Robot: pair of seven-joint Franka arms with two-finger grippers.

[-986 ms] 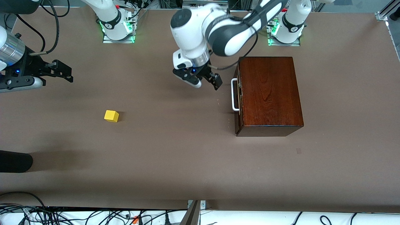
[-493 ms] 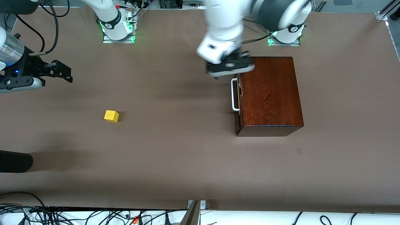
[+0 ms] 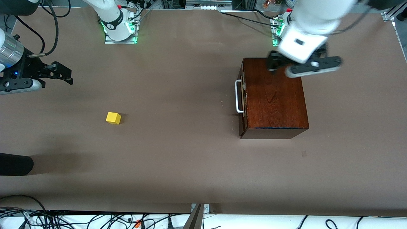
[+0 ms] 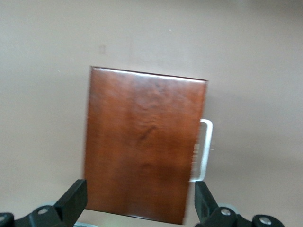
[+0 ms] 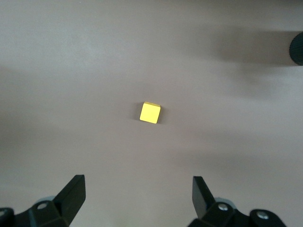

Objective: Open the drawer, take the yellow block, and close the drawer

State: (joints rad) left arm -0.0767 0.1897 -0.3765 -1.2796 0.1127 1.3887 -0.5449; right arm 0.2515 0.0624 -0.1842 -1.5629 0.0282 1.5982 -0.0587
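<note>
The dark reddish-brown wooden box (image 3: 275, 98) stands toward the left arm's end of the table. Its drawer (image 3: 242, 105) is closed, and the white bar handle (image 3: 237, 97) faces the right arm's end. The yellow block (image 3: 113, 118) sits on the bare table toward the right arm's end. My left gripper (image 3: 303, 65) is open and empty in the air over the box's top edge farthest from the front camera. The left wrist view shows the box top (image 4: 142, 151) and handle (image 4: 206, 149) between its fingers (image 4: 75, 196). My right gripper (image 3: 65, 73) waits open; its wrist view shows the block (image 5: 150, 112) below.
A black rounded object (image 3: 16, 163) juts in at the table's edge near the right arm's end. Cables (image 3: 95, 219) lie along the edge nearest the front camera. The arm bases (image 3: 119, 27) stand at the edge farthest from the front camera.
My left gripper swung from in front of the drawer handle toward the left arm's end and now hangs over the box top. The drawer, block and right gripper have not moved.
</note>
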